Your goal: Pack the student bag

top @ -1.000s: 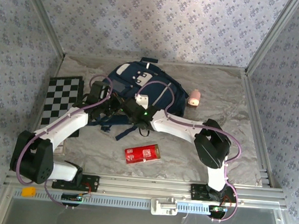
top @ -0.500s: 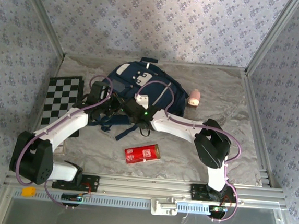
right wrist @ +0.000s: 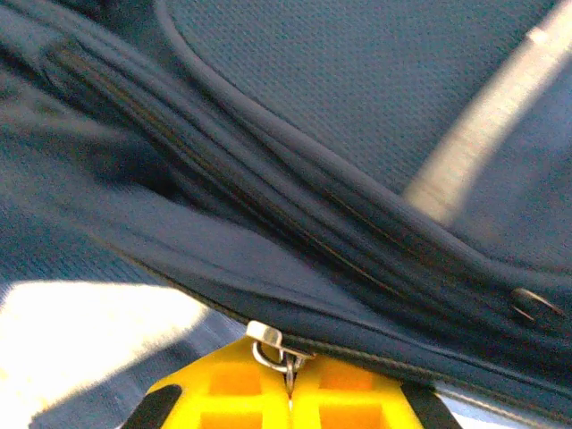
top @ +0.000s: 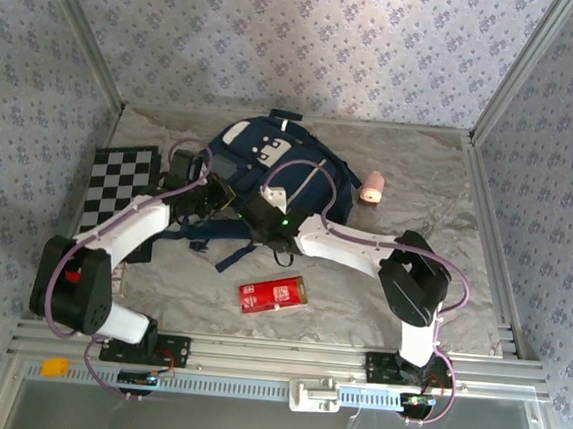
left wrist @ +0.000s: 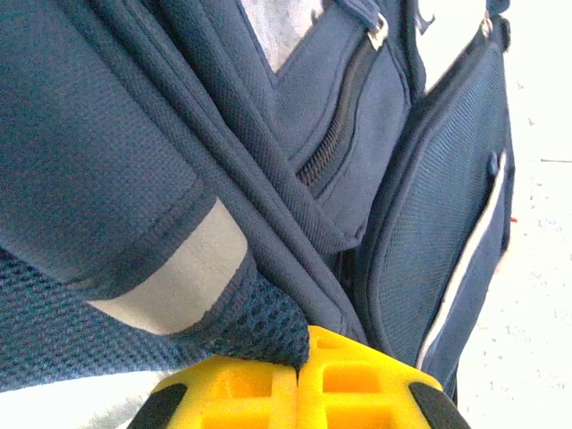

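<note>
Fabric of the bag (top: 271, 158) is gripped at two places, and the split looks deliberate. The left claw (left wrist: 299, 347) is closed tight on a fold of dark mesh (left wrist: 259, 323) at the bag's edge, probably to anchor the bag and keep its cloth taut. The right claw (right wrist: 288, 365) is pinched shut on the metal zipper pull (right wrist: 269, 343), which hangs just below a long closed zipper line. With one side pinned, the pull can likely be dragged along the track without the whole bag sliding after it. It is judged that the opening step is in hand and nothing has been packed yet.

The bag is laid flat at the far middle of the counter (top: 349, 305), its front pockets facing up, so the zippers are reachable from above. Both arms are stretched out over its near edge, their claws close together.

The loose things are set around the bag, not on it, presumably kept within reach for loading. Counted: one bag, one red box (top: 272, 295) lying between the arms and just in front of the bag, one small pink item (top: 372, 188) just beside the bag's right edge, and one checkered board (top: 118, 185) at the left, partly under the left arm. Two claws are seen, and both are clamped on the bag.
</note>
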